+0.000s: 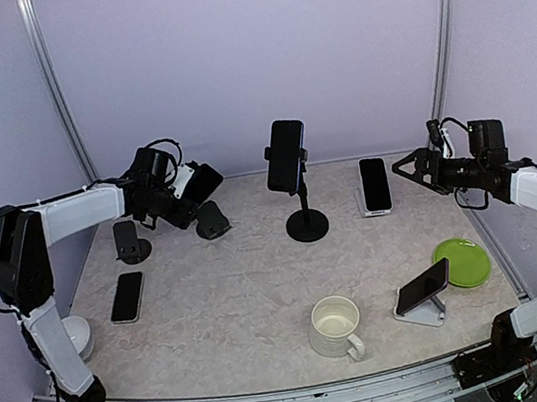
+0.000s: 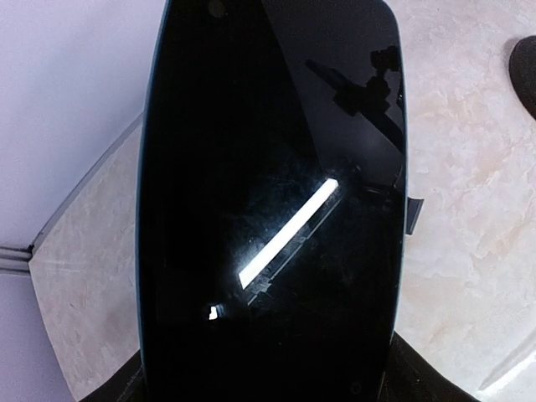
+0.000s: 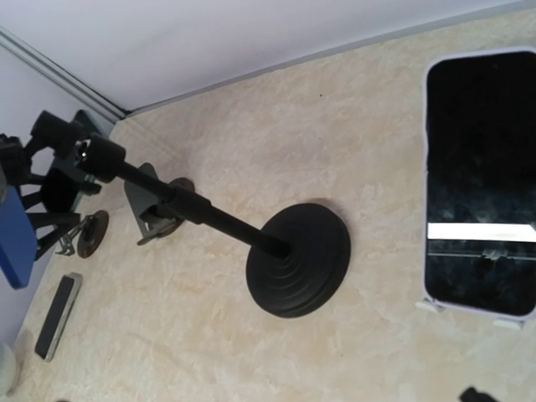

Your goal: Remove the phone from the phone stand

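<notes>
Lilac walls box in the pale marbled counter [image 1: 234, 307] I'm working over, and at its far left my left jaws are clamped wide across the glossy black phone [image 2: 268, 209], which hangs tilted just above the small dark wedge-shaped stand [image 1: 213, 219] and looks clear of it. My right jaws stand fully apart, holding nothing, near a second black phone [image 3: 481, 193] in its white cradle [image 3: 429, 306]. I judge the lift-off done; next the phone wants carrying aside and laying flat on bare counter
</notes>
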You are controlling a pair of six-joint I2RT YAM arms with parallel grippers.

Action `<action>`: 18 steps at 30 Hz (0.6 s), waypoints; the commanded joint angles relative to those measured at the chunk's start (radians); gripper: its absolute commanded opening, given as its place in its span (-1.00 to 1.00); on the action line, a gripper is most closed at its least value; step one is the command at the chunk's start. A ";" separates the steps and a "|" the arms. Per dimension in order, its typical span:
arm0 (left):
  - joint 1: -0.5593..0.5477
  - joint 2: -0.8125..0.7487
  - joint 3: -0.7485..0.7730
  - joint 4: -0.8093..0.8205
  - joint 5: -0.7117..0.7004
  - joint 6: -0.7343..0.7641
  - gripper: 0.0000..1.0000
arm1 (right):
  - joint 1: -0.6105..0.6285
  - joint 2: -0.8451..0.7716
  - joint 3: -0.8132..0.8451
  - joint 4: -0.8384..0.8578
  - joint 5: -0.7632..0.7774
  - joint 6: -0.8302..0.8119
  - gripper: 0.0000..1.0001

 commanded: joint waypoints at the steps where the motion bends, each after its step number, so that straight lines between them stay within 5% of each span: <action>1: -0.010 -0.105 -0.062 0.041 0.008 -0.139 -0.56 | 0.011 0.006 -0.001 0.026 -0.023 -0.007 1.00; 18: -0.129 -0.471 -0.426 -0.031 0.009 -0.648 -0.61 | 0.009 0.024 -0.006 0.018 -0.071 -0.061 1.00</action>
